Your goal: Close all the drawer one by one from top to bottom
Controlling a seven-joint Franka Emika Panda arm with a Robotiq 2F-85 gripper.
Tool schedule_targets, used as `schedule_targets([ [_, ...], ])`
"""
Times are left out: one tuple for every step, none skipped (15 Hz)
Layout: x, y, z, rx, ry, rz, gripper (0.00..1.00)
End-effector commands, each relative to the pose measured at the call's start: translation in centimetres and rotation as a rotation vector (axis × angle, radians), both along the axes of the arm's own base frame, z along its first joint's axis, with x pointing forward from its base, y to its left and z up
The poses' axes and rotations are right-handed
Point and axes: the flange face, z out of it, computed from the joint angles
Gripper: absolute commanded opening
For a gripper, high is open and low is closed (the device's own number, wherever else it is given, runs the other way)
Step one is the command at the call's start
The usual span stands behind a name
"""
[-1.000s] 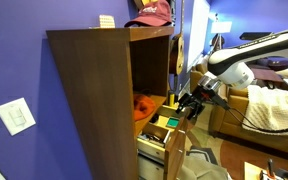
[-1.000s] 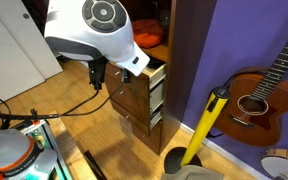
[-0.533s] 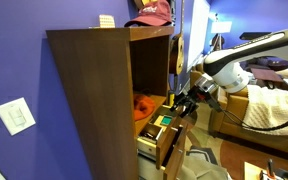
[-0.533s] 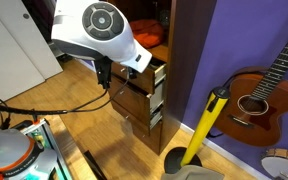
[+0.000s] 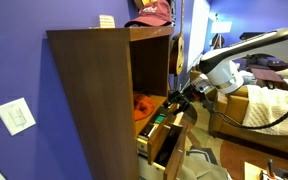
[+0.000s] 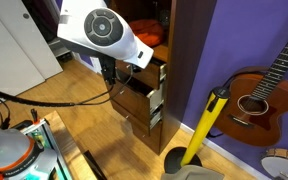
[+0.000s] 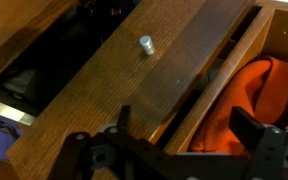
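Evidently the stacked dark-brown wooden drawers (image 5: 164,140) stand pulled out of the tall brown cabinet (image 5: 89,100). The black gripper (image 7: 184,135), jaws wide and empty, is at the top front; an off-centre push could jam that drawer, or snag the orange fabric bundle (image 7: 246,98).

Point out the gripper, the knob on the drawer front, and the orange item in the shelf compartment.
gripper (image 5: 181,102), exterior view, midway between its fingertips.
knob (image 7: 145,43), wrist view, on its round metal face.
orange item (image 7: 246,95), wrist view, middle of its visible orange surface.
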Motion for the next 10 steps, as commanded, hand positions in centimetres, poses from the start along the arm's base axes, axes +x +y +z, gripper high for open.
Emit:
schedule_targets([
  [1.5,0.1,-0.7,-0.001,-0.031,-0.009,1.00],
  [1.9,0.2,-0.9,-0.001,-0.034,-0.009,1.00],
  [2.2,0.3,-1.1,0.000,-0.037,-0.010,1.00],
  [2.5,0.5,-1.2,-0.002,-0.039,-0.010,1.00],
  [2.8,0.7,-1.3,0.001,-0.038,-0.005,1.00],
  [2.9,0.9,-1.2,0.006,-0.037,0.001,1.00],
  [2.8,1.1,-0.7,0.011,-0.034,0.009,1.00],
  [2.8,1.2,-0.2,0.007,-0.033,0.020,1.00],
  [2.5,1.0,0.6,-0.007,-0.037,0.023,1.00],
  [2.3,0.8,1.2,-0.022,-0.036,0.035,1.00],
])
